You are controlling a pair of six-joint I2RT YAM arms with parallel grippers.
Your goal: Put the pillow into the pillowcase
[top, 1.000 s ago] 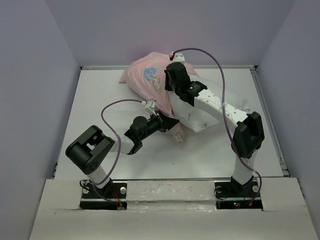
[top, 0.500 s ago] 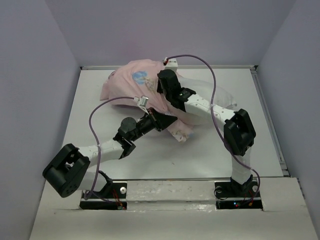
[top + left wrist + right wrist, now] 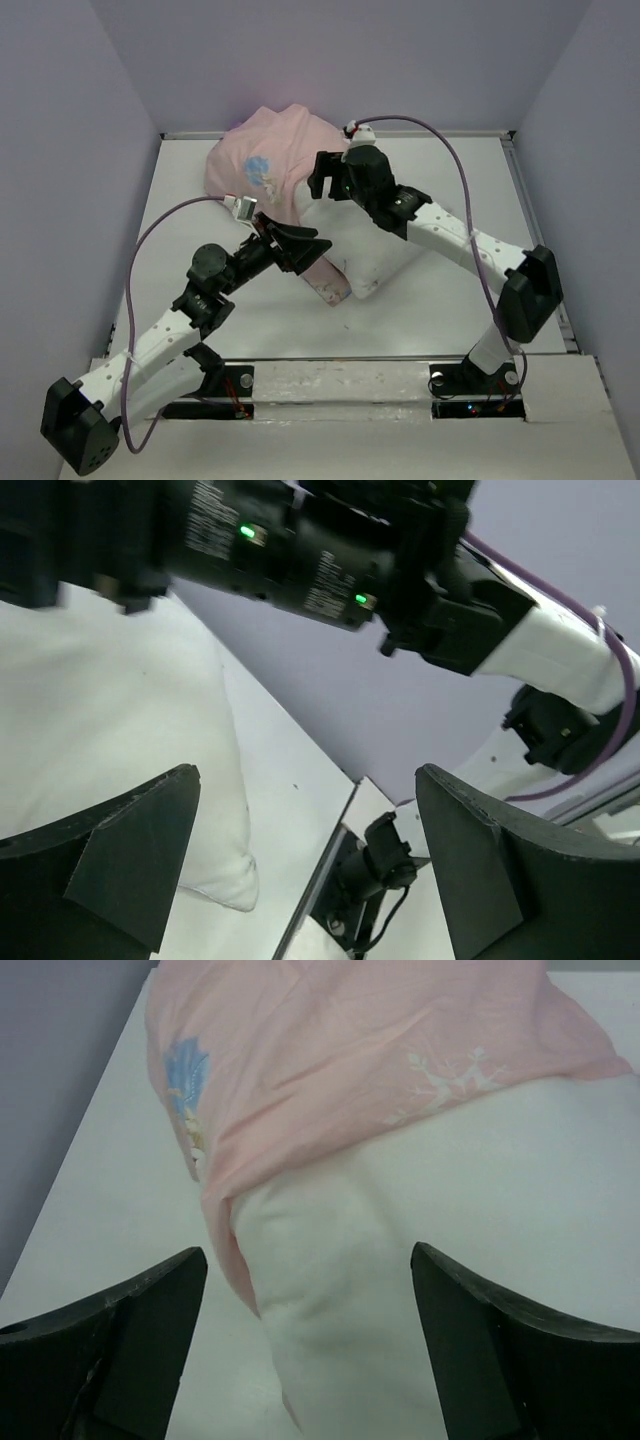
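Observation:
The pink pillowcase [image 3: 265, 165] lies bunched at the back of the table, drawn over the far part of the white pillow [image 3: 365, 255], whose near end sticks out toward the front. My left gripper [image 3: 308, 250] hovers open over the case's near edge and holds nothing. My right gripper [image 3: 316, 178] is open just right of the pink bunch, also with nothing in it. In the right wrist view the pillowcase [image 3: 350, 1060] covers the far part of the pillow [image 3: 400, 1290], which lies bare between the spread fingers [image 3: 130, 1330]. The left wrist view shows the pillow [image 3: 100, 730] at left.
The white table [image 3: 200, 260] is boxed in by lilac walls, with a rail [image 3: 430, 134] along the back and another at the right edge [image 3: 540, 250]. The right arm [image 3: 300, 550] reaches in behind the left gripper. An arm base [image 3: 385, 865] stands at the near edge.
Both grippers went from shut on the fabric to open and let it go. The left arm drew up and back to the left, the right arm swung out, and the pillowcase bunch shifted left and back.

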